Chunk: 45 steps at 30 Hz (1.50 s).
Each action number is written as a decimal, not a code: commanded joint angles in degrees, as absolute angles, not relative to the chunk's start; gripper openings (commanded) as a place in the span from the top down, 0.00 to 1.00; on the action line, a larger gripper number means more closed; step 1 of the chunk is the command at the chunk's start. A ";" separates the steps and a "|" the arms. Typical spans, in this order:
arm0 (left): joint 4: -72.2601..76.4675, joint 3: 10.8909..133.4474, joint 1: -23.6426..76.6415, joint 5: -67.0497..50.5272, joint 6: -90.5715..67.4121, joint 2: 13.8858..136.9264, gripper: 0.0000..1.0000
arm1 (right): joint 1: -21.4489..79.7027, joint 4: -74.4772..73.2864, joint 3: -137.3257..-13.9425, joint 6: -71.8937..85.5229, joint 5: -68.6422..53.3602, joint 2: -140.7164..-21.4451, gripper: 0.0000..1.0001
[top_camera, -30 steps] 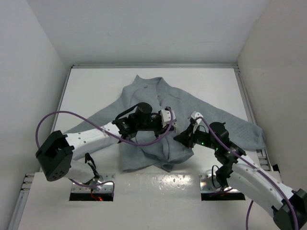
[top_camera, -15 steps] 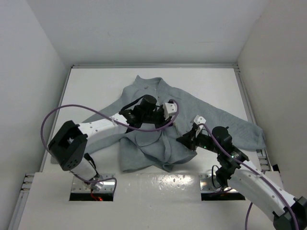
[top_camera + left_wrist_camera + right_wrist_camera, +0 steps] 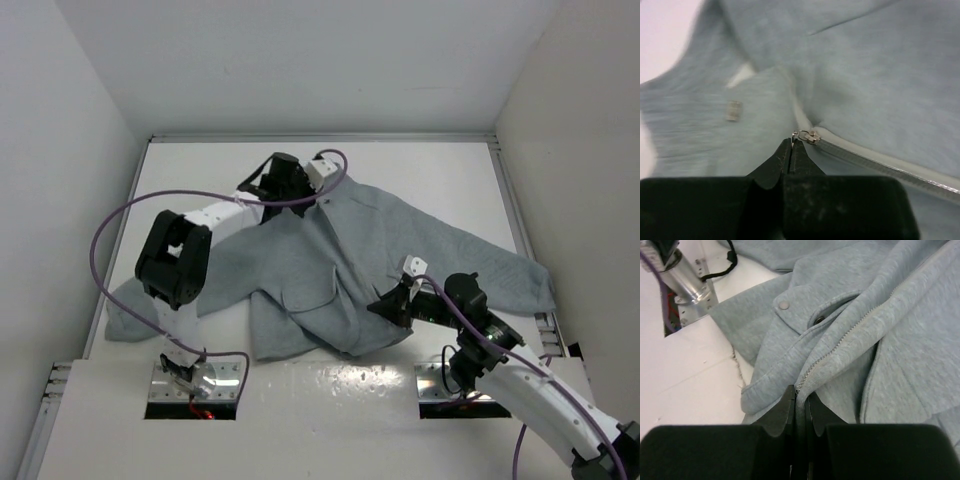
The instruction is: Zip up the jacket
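Observation:
The light grey fleece jacket (image 3: 300, 270) lies spread on the white table, collar far, hem near. My left gripper (image 3: 308, 192) is up at the collar end. In the left wrist view it (image 3: 792, 141) is shut on the small metal zipper pull, with the slider (image 3: 813, 136) just ahead of the tips and the closed pale zipper (image 3: 890, 165) trailing to the right. My right gripper (image 3: 384, 306) is at the hem. In the right wrist view it (image 3: 800, 391) is shut on the jacket's bottom edge at the foot of the zipper teeth (image 3: 840, 342). A snap pocket flap (image 3: 805, 307) lies beside it.
White walls close in the table on the left, back and right. The left arm's metal base post (image 3: 687, 282) and a floor slot (image 3: 195, 385) stand near the hem. A purple cable (image 3: 110, 230) loops above the jacket's left sleeve (image 3: 130, 305).
My left gripper has moved from the jacket's middle up to the collar, drawing the slider along the zipper. The jacket has stretched out and its left sleeve has stayed at the near left. The right gripper has held the hem.

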State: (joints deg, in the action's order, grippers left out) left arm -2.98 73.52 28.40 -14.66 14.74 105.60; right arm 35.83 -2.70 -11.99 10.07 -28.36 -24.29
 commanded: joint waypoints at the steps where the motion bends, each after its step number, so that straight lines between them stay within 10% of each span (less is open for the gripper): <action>1: 1.05 80.32 21.37 -0.37 20.29 109.85 1.00 | 37.70 -4.83 -11.95 10.81 -40.08 -22.33 1.00; 17: 0.17 125.51 8.27 4.49 29.36 141.59 1.00 | 37.97 -8.34 -11.78 11.60 -42.19 -21.09 1.00; 21: 0.78 117.63 7.47 -6.54 27.16 135.81 1.00 | 37.88 -10.72 -12.74 11.86 -41.23 -20.48 0.95; 23: 3.50 104.03 7.47 -11.32 27.16 126.95 1.00 | 37.79 -11.07 -14.15 13.01 -37.73 -21.53 0.43; 27: 6.15 82.74 10.80 -21.69 29.79 111.30 1.00 | 37.53 -9.24 -16.52 15.47 -25.70 -24.95 0.15; 35: 0.44 56.90 22.56 -30.84 33.31 90.98 1.00 | 37.26 1.56 -23.63 17.67 -21.27 -34.44 0.11; 45: 2.72 55.45 30.06 -36.03 13.90 86.75 1.00 | 37.00 18.88 -24.36 19.95 -17.05 -49.81 0.08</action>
State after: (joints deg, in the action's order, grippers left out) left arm -0.45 54.35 29.63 -30.79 21.43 88.84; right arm 37.21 9.15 -24.73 18.70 -19.25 -47.22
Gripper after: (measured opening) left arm 0.009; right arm 0.916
